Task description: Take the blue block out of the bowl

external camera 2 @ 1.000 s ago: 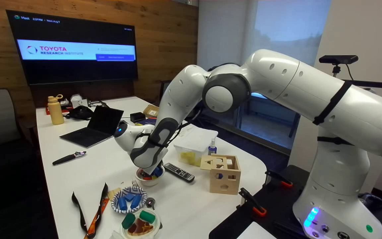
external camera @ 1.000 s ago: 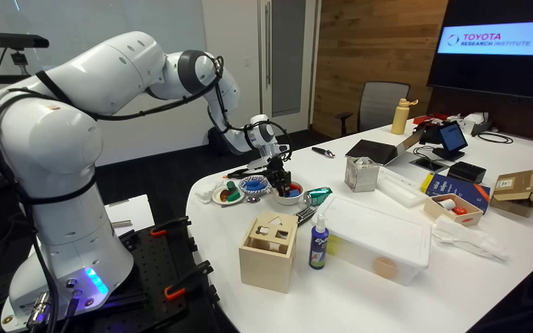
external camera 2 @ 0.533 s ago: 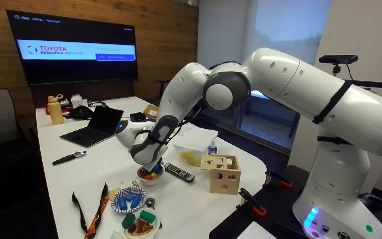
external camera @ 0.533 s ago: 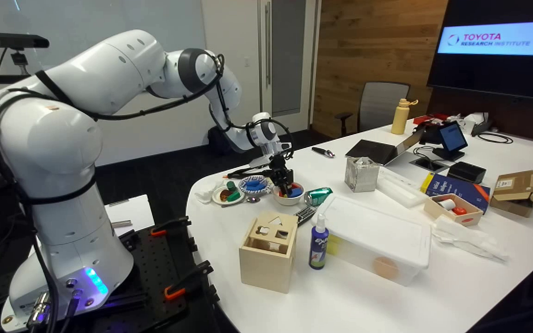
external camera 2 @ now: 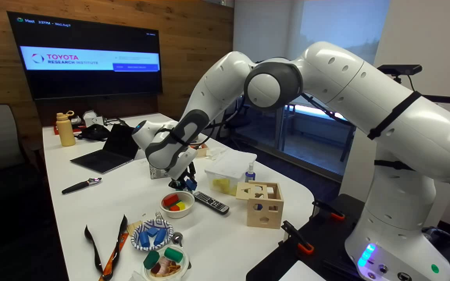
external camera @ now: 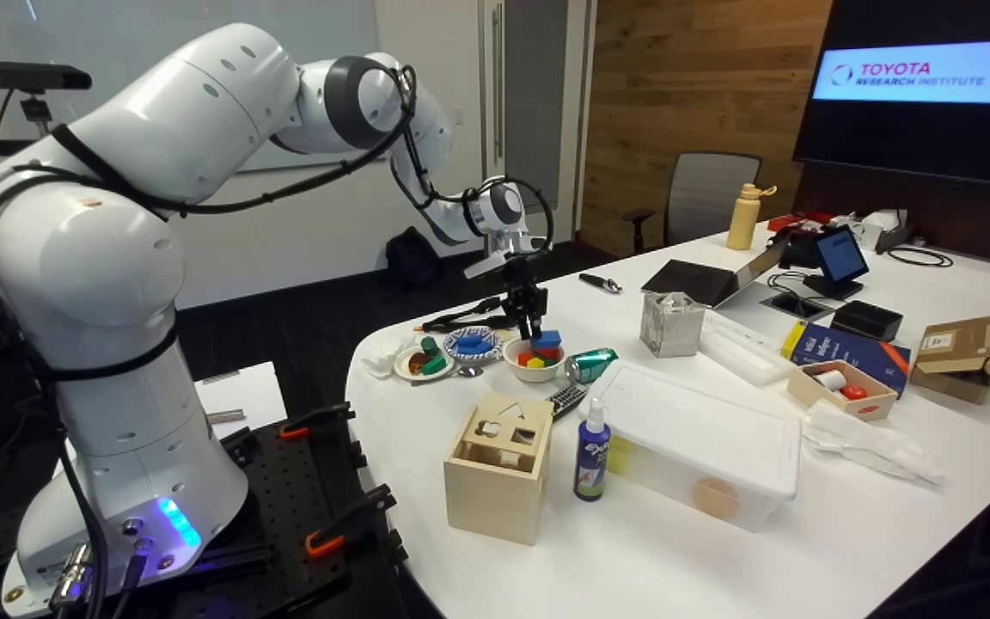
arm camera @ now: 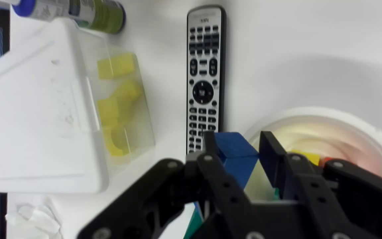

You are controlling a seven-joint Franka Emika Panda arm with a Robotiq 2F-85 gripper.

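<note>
The bowl is a small white round bowl; its outer wall shows in both exterior views (external camera: 533, 375) (external camera 2: 176, 214), and its rim in the wrist view (arm camera: 353, 117). Red (external camera 2: 170, 200) and yellow (external camera 2: 180, 205) blocks lie in it. My gripper (arm camera: 239, 144) is shut on the blue block (arm camera: 239, 166), which sits tilted between the fingertips. In both exterior views the gripper (external camera: 535, 330) (external camera 2: 184, 183) holds the blue block (external camera: 546, 339) (external camera 2: 190, 185) raised above the bowl's level. In the wrist view the bowl lies below, behind the right finger.
A remote (arm camera: 204, 79) lies beside the bowl. A green can (external camera: 589, 365), a lidded clear bin (external camera: 693, 430), a wooden shape box (external camera: 499, 468) and a spray bottle (external camera: 593, 456) stand near. A patterned dish (external camera 2: 134, 239) holds blue blocks; a plate (external camera 2: 184, 269) holds green pieces.
My gripper has risen out of the bowl with the blue block between its fingers. The red and yellow blocks in the bowl are now more exposed.
</note>
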